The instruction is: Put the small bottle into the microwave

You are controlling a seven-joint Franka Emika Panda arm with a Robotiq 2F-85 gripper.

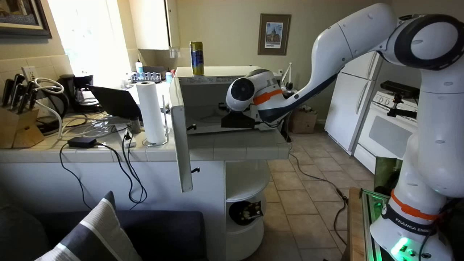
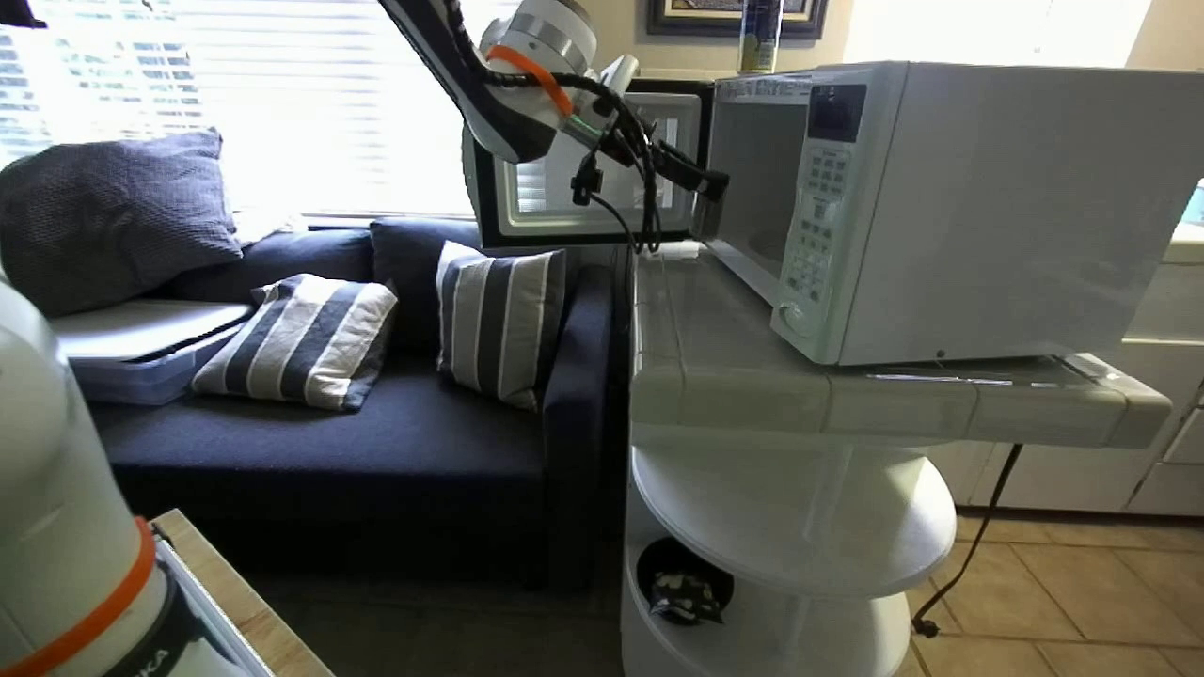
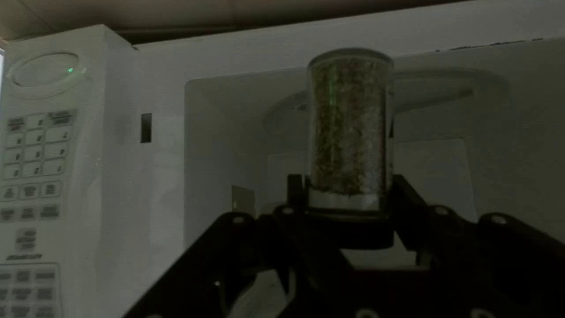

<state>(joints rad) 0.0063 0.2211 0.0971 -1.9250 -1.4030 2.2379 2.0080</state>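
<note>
At the open front of the microwave (image 2: 1016, 207), held the small bottle (image 3: 351, 128) near its dark end between 2 fingers (image 3: 295, 190) of the gripper (image 3: 350, 198); could not tell whether inside. Atop the microwave, saw a tall blue-and-yellow container (image 1: 197, 58).

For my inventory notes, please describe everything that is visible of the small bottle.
In the upside-down wrist view, the small bottle is a clear, glass-like cylinder, mostly full of brownish bits, with a dark cap. The gripper holds it from both sides near the cap, roughly upright, before the open microwave.
</note>
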